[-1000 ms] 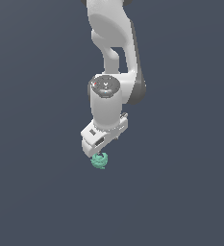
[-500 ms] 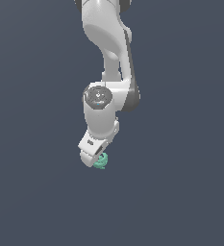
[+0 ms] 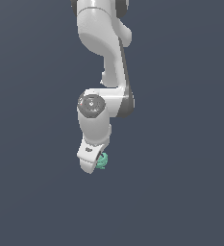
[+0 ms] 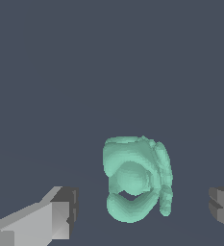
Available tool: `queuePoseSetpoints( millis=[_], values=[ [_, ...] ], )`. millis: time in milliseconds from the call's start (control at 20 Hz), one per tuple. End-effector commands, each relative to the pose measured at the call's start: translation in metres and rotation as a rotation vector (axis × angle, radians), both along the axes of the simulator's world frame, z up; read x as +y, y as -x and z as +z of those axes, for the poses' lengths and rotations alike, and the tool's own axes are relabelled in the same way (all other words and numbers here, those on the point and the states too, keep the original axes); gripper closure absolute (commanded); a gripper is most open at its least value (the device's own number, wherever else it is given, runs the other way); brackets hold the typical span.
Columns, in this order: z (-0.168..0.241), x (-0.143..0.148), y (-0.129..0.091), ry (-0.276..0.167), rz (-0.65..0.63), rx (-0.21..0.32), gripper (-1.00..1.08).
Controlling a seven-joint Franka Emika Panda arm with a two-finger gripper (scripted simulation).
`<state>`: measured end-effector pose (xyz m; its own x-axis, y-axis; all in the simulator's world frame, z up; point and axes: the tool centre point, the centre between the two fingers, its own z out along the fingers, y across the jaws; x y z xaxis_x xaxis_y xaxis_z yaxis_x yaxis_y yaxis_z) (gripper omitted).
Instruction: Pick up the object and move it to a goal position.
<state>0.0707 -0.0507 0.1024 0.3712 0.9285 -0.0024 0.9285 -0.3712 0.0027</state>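
Teal-green knobbly clump (image 4: 136,181) sits between the jaws of the white gripper (image 4: 144,214), which stand wide open, touching nothing. To grasp well, lower until both fingertips (image 4: 65,211) flank its bulk, centre, then close gently.

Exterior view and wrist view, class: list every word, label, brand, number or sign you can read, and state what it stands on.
None: neither view shows any readable text.
The white arm, the gripper and the teal-green clump between its jaws carry no lettering.
The round dark cap on the arm's joint bears faint marks, too blurred to read.
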Motion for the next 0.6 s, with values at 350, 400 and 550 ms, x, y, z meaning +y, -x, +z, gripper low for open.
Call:
queuePoseSetpoints(
  millis=[350, 400, 550],
  values=[
    [-0.0073, -0.0064, -0.0037, -0.003, 0.083, 0.002, -0.92],
    [-0.0075, -0.0066, -0.0038, -0.003, 0.085, 0.002, -0.92],
    [-0.0078, -0.0066, -0.0035, -0.003, 0.081, 0.002, -0.92]
  ],
)
